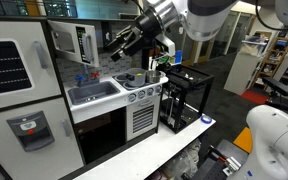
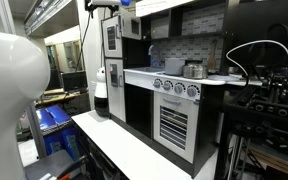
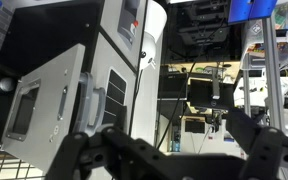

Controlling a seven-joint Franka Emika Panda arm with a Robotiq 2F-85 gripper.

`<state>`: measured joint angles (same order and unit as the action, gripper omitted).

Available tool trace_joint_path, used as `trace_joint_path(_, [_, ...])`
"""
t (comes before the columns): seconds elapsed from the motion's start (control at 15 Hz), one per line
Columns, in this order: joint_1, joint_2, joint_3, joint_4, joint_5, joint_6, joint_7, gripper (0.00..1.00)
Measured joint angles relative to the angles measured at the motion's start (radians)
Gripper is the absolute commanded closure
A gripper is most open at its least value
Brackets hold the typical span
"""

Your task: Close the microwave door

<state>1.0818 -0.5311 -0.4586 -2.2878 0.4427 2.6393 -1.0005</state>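
The toy microwave [image 1: 72, 43] sits above the sink in the play kitchen. The microwave door [image 1: 87, 43], a grey-silver panel with a dark window, stands swung open. In the wrist view the door [image 3: 46, 105] fills the left side, tilted, with its window and a bar handle showing. It also shows at an angle in an exterior view [image 2: 111, 37]. My gripper [image 1: 117, 42] hovers just beside the open door's free edge, apart from it. Its dark fingers [image 3: 174, 150] are spread open with nothing between them.
The white fridge with a black panel [image 1: 12, 70] stands at the kitchen's end. Below the microwave are the sink [image 1: 94, 93], the stove with a pot [image 1: 152, 72] and the white oven door [image 1: 102, 135]. A black frame [image 1: 184, 98] stands beside the kitchen.
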Motion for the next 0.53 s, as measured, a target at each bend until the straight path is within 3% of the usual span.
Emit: trace_joint_path(0.53, [-0.001, 0.234, 0.002, 0.224, 0.277, -0.077, -0.222, 0.0])
